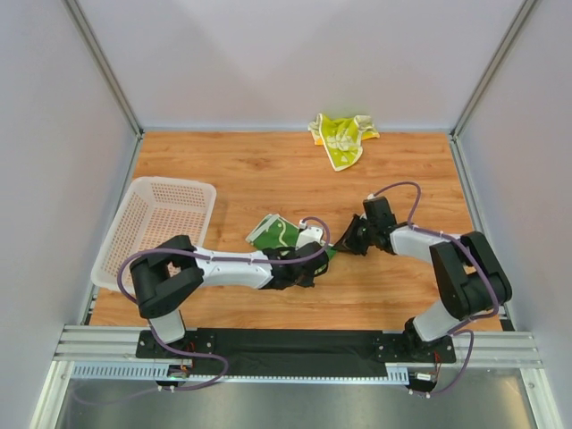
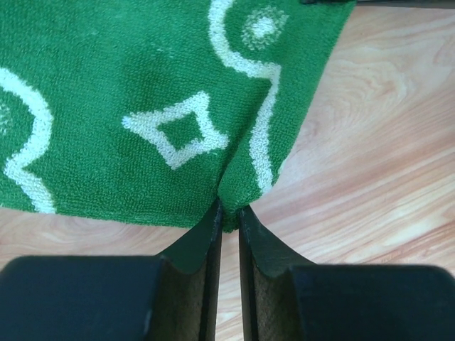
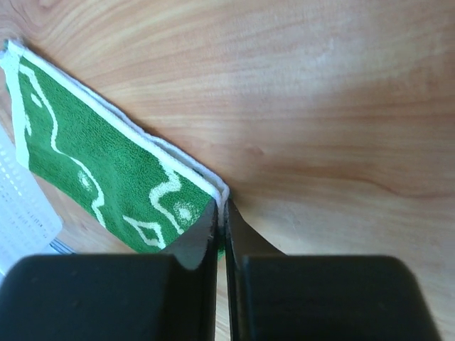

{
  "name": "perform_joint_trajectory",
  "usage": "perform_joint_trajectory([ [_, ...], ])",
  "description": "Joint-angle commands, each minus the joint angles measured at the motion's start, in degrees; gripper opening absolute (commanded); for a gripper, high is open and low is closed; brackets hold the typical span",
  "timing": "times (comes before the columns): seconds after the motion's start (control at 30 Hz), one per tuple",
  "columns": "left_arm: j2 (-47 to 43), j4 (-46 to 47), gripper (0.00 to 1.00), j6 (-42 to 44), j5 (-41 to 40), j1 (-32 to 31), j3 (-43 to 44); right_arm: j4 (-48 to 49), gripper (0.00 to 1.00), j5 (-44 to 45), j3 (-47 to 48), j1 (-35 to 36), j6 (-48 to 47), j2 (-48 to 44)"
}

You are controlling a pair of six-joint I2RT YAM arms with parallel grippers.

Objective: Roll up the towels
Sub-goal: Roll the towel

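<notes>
The dark green towel (image 1: 273,234) with a white pattern lies folded on the wooden table, between the two arms. My left gripper (image 2: 229,212) is shut on a fold at the near edge of this green towel (image 2: 142,106). My right gripper (image 3: 222,204) is shut on its white-hemmed corner, where two layers of the green towel (image 3: 106,160) meet. In the top view both grippers come together at the towel's right end. The yellow and lime-green towel (image 1: 340,136) lies crumpled at the far edge of the table, away from both grippers.
A white perforated basket (image 1: 154,225) stands at the left of the table, close to the left arm. Grey walls enclose the table on three sides. Bare wood stretches between the green towel and the yellow one.
</notes>
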Motion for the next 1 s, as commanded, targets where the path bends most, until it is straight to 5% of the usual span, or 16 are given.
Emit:
perform_joint_trajectory([
  [0.0,-1.9,-2.4,0.18,-1.9,2.1,-0.1,-1.8,-2.7,0.03,5.2,-0.7,-0.3,-2.3,-4.5],
  [0.2,-2.5,-2.5,0.16,-2.3,4.7,-0.1,-1.8,-11.1,0.45,11.4,0.4,-0.4,-5.3,-10.3],
  [0.7,-7.0,-3.5,0.15,-4.1,10.1,-0.1,0.1,-22.3,0.46,16.8,3.9,-0.3,-8.8,-24.0],
  [0.97,-10.3,-1.7,0.13,-12.8,16.6,3.1,-4.1,-22.5,0.44,13.6,3.1,-0.3,-9.9,-25.9],
])
